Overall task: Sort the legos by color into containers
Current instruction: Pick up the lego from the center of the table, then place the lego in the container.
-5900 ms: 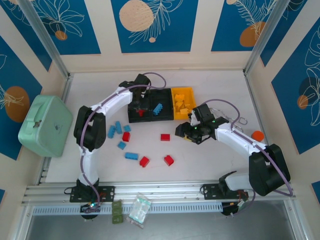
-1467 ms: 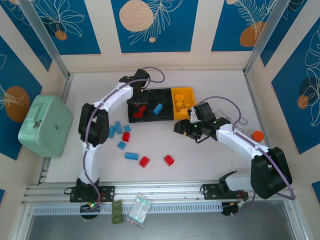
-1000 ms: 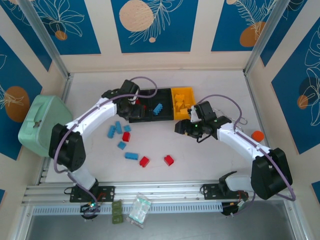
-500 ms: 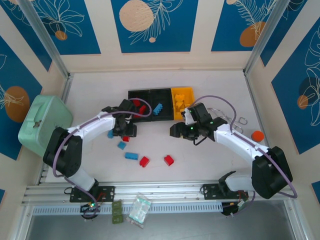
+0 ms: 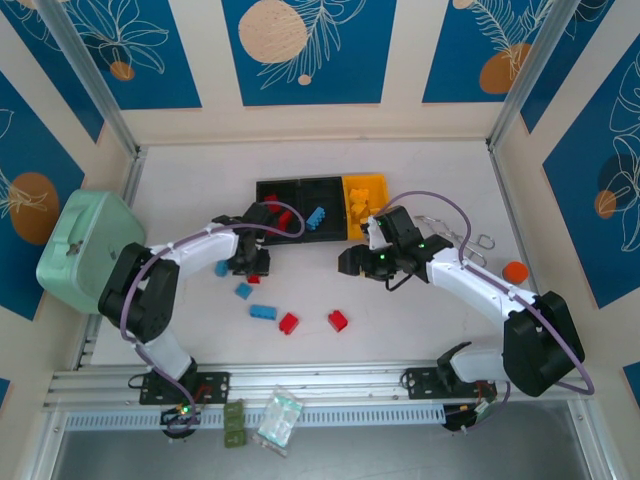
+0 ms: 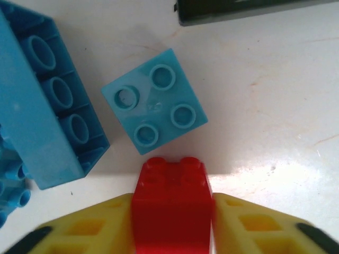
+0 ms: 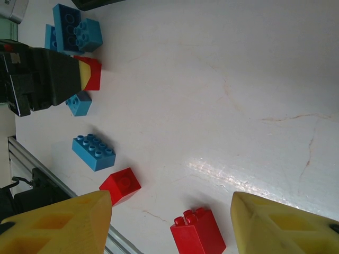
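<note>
White table with scattered legos, joined bins

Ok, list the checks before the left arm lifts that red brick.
1. Red brick between the left gripper's fingers: ok, both touch its sides.
2. Grip firm enough to lift: cannot tell.
3. Small blue brick clear of the red one: cannot tell, its corner lies very close.
4. Right gripper out of the way: ok, open and apart from the left one.
5. Room in the left bin beside its red bricks: ok, bare floor shows.
</note>
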Robot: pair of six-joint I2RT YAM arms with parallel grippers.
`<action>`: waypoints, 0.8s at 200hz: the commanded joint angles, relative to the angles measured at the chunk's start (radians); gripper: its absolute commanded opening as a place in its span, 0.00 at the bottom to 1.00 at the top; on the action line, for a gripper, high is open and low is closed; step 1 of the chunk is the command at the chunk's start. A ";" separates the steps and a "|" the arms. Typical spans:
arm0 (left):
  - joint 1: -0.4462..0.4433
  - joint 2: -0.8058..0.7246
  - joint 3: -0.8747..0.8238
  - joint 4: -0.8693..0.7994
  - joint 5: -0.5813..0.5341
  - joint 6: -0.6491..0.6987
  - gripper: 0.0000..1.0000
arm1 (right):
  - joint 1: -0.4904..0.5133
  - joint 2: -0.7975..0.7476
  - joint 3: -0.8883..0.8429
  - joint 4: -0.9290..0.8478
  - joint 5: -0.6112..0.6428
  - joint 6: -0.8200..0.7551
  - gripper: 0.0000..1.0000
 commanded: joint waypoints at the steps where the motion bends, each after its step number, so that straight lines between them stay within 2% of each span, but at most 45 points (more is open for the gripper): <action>1: -0.002 -0.008 -0.008 -0.001 -0.003 0.000 0.33 | 0.004 0.008 0.006 0.000 0.004 0.012 0.62; 36: -0.002 -0.054 0.018 -0.022 0.016 0.000 0.31 | 0.004 0.002 -0.001 0.007 0.015 0.018 0.61; 80: 0.000 -0.045 0.164 -0.062 0.020 0.022 0.31 | 0.004 0.012 -0.001 0.029 0.007 0.025 0.61; 160: 0.057 0.255 0.588 -0.127 -0.016 0.091 0.31 | 0.006 -0.009 -0.026 0.051 0.012 0.053 0.61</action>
